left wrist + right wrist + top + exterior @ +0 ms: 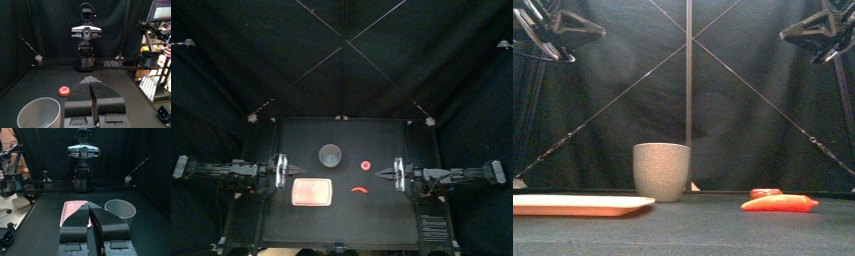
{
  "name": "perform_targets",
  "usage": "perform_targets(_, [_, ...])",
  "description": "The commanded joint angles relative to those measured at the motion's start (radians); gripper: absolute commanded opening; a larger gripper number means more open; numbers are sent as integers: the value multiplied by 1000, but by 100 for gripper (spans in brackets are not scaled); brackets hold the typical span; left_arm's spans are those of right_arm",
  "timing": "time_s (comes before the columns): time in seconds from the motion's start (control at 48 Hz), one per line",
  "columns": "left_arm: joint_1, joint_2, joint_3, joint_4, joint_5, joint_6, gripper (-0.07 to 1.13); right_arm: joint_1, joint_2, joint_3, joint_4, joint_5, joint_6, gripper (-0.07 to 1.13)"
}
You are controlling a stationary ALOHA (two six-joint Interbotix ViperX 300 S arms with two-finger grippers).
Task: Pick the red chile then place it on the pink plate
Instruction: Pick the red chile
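Chile (362, 189) flat on tabletop (378, 222), right of centre, toward front. Apart from pink plate (311, 192), which lies to its left. Small round red toy (366, 165) near, behind chile. Grey cup (330, 154) upright behind plate. Left gripper (91, 80) at left table edge, jaws pressed together, nothing held. Right gripper (93, 206) at right edge, likewise closed and empty, clear of chile.
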Motion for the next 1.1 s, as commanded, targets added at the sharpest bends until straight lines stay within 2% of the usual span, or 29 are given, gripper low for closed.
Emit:
perform_targets(0.021, [9,0,-9,-3,-3,0,-3,0,21,-11,11,5,9,-1])
perform_targets(0.125, [11,-3,-9,-3,0,2,-5,6,54,-26,60,52,49,2])
perform_targets(0.271, [17,-18,-9,-3,20,5,-3,20,153,-72,124,230,117,5])
perform_targets(0.396, [38,-55,-11,-2,41,5,-3,66,268,-110,166,347,166,7])
perform_targets(0.479, [48,-77,-8,-3,52,5,-3,107,360,-138,181,379,196,13])
perform_targets(0.604, [51,-86,-8,-2,60,5,-3,137,469,-161,189,377,213,33])
perform_targets(0.833, [52,-86,-6,0,92,6,-3,138,678,-209,212,350,213,87])
perform_targets(0.938, [51,-86,-6,3,98,6,-3,133,772,-235,199,353,212,106])
perform_targets(1.104, [48,-86,-6,3,98,5,-3,100,861,-268,150,373,212,104])
